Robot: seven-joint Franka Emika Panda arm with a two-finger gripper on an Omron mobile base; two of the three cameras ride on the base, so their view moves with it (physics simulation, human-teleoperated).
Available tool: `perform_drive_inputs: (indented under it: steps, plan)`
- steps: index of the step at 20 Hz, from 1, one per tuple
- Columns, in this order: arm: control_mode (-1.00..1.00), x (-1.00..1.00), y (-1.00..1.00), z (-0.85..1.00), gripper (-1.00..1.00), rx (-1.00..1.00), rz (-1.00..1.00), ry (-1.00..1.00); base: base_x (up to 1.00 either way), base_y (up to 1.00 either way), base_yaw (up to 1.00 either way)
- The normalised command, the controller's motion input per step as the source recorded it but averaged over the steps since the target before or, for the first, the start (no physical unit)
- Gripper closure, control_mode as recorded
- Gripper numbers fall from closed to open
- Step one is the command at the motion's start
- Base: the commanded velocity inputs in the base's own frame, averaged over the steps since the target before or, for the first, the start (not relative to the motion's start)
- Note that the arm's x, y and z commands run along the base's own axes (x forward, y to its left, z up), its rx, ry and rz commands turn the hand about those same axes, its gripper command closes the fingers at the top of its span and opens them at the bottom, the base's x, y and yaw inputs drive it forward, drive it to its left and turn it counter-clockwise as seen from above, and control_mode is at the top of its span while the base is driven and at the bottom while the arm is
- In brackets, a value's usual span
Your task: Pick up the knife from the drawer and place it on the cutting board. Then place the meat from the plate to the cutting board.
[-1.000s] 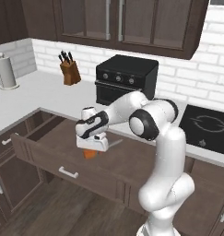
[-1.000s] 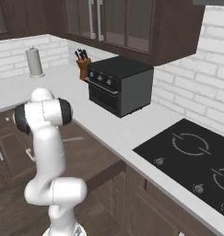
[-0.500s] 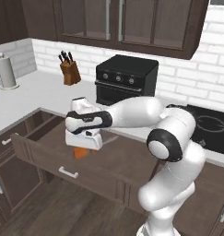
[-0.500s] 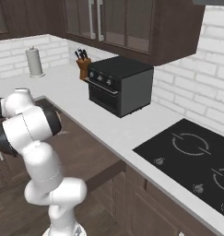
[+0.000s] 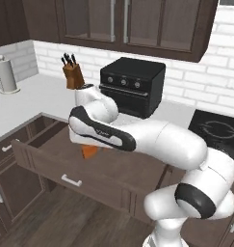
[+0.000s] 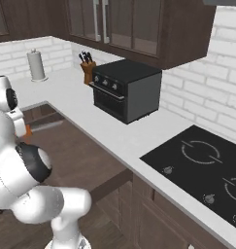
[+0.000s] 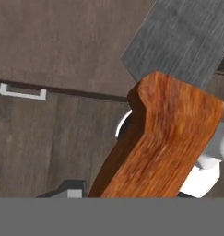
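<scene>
The knife hangs above the open drawer (image 5: 51, 161), its orange handle (image 5: 89, 151) poking out beneath my forearm. My gripper (image 5: 88, 144) is shut on it, mostly hidden behind the white arm. From the hand camera the orange handle (image 7: 159, 138) looms very close, with the grey blade (image 7: 182, 41) beyond it and the drawer's silver bar handle (image 7: 21, 92) below. A sliver of the orange handle (image 6: 28, 130) also shows beside my arm in the right base view. The cutting board, the meat and the plate are out of view.
On the white counter (image 5: 27, 106) stand a tan knife block (image 5: 72, 75), a black toaster oven (image 5: 133, 91) and a paper towel roll (image 5: 6, 75). A black cooktop (image 6: 207, 165) lies to the right. The drawer sticks out over the wood floor (image 5: 65, 217).
My arm has swung its elbow out to the right and stretched its forearm across the drawer. The knife has stayed in the grip and sits slightly higher above the drawer.
</scene>
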Motion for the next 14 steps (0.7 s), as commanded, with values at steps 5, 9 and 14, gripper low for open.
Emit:
perform_drive_inputs:
  steps: [5, 9, 14]
  plan:
    - [-1.00, -0.34, -0.77, 0.63, 1.00, 0.00, 0.06, -0.15, 0.00, 0.00, 0.00]
    - [-1.00, -0.35, -0.73, 0.58, 1.00, 0.02, 0.00, -0.03, 0.00, 0.00, 0.00]
    - [1.00, -0.11, -0.24, 0.15, 1.00, 0.01, 0.00, 0.00, -0.26, -0.10, 0.03]
